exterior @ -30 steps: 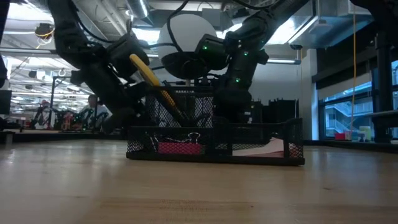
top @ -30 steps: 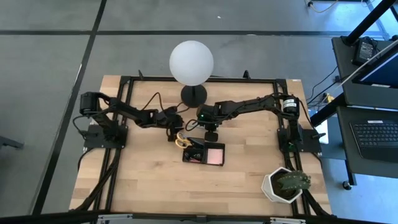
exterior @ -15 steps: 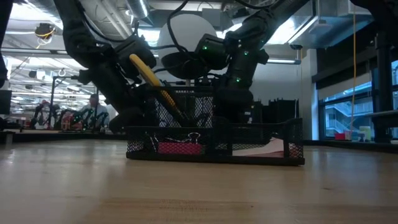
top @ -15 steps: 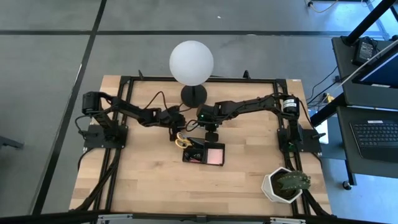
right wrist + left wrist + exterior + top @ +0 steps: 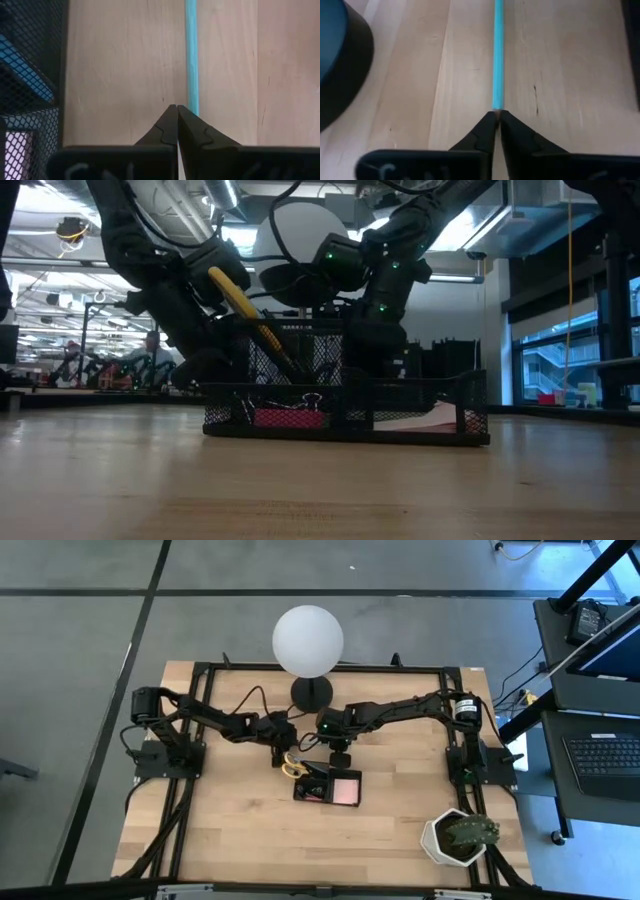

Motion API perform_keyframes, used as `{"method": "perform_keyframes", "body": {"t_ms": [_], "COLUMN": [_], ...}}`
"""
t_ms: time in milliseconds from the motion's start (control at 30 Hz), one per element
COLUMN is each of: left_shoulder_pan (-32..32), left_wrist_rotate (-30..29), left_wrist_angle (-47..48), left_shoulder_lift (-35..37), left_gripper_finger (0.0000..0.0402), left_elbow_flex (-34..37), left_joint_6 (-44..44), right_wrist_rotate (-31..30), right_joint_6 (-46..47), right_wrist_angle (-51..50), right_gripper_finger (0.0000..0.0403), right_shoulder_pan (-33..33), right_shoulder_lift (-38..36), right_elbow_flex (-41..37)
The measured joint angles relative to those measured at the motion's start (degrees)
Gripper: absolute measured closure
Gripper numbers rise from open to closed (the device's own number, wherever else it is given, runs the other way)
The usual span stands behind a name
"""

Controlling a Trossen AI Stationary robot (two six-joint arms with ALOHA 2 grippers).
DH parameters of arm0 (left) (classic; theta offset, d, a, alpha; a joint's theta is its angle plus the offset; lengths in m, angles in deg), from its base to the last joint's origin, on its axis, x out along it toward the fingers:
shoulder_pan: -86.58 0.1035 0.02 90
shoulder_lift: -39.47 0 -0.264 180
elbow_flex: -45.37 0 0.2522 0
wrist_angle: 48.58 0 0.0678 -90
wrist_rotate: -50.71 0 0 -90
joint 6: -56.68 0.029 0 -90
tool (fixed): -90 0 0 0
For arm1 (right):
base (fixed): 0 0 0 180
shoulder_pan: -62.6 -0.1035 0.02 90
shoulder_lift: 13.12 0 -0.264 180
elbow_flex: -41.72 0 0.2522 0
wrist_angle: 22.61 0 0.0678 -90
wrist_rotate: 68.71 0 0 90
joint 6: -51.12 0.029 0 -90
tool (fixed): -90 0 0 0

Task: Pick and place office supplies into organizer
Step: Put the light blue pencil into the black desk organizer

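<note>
1. L gripper: jaws just went from wide to nearly together. They're clenched on the near end of the thin blue-green stick, which lies flat on the table and runs straight away from the tips.
2. So the grasp looks made, but it's an end pinch only. Lift not begun.
3. R gripper: clenched, empty. The same stick passes just beside its tips, and the organizer's mesh wall is at its side. No change, waiting.
4. Organizer: near both grippers, mid-table. Pink pad is in one compartment, and yellow scissors lean over its left-arm end.
5. Next, prob.: raise the stick and carry it over the rim. Risk: it pivots or slips in the end grip.
</note>
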Motion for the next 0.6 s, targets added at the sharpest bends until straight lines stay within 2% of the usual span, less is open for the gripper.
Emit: {"method": "perform_keyframes", "body": {"t_ms": [133, 433, 600], "left_shoulder_pan": [0.0, 0.0, -0.1], "left_wrist_rotate": [-0.4, -0.2, -0.2], "left_wrist_angle": [0.2, 0.2, -0.1], "left_shoulder_lift": [0.0, -1.5, -1.6], "left_gripper_finger": [0.0397, 0.0399, 0.0399], "left_elbow_flex": [0.0, -0.1, -0.1], "left_joint_6": [0.0, -2.0, -2.2], "right_wrist_rotate": [0.0, 0.0, 0.0], "right_joint_6": [0.0, -0.2, 1.5], "right_wrist_angle": [0.0, -0.7, -6.5], "right_gripper_finger": [0.0396, 0.0392, 0.0354], "right_shoulder_pan": [0.0, 0.0, 0.0], "right_shoulder_lift": [0.0, -0.3, -1.3], "right_elbow_flex": [0.0, 0.3, 3.7]}}
